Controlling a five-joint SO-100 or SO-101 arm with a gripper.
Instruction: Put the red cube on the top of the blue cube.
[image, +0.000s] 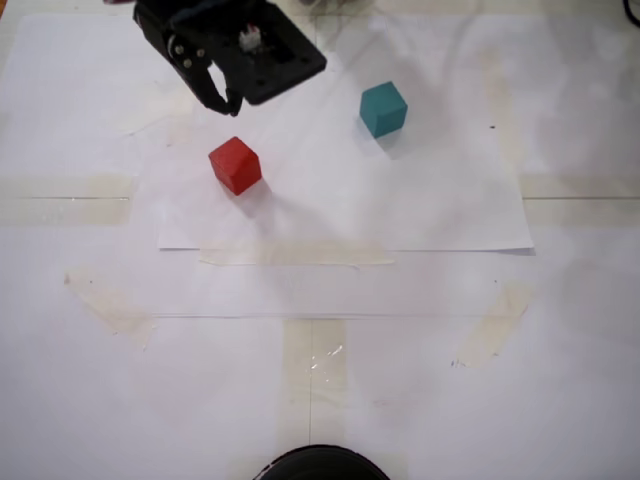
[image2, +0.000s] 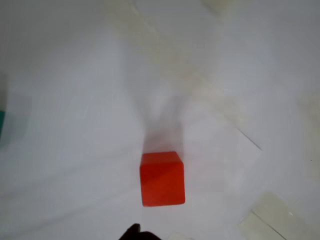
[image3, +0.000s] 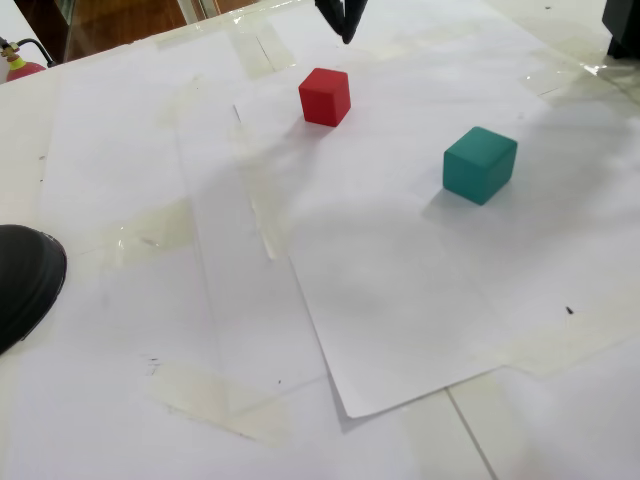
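The red cube (image: 235, 165) rests on a white paper sheet, left of the teal blue cube (image: 383, 109). In another fixed view the red cube (image3: 325, 96) is farther away than the blue cube (image3: 480, 164), and the two stand well apart. My black gripper (image: 222, 101) hovers just behind the red cube and above it, holding nothing. Its fingers (image3: 346, 22) come together in one point, so it looks shut. The wrist view looks down on the red cube (image2: 162, 178), with a dark fingertip (image2: 133, 232) at the bottom edge and a teal sliver of the blue cube (image2: 1, 123) at the left edge.
White paper sheets (image: 400, 200) are taped to the table with several clear tape strips (image: 312, 365). A black rounded object (image3: 25, 280) sits at the table's near edge (image: 320, 465). A dark object (image3: 625, 25) shows at the top right corner.
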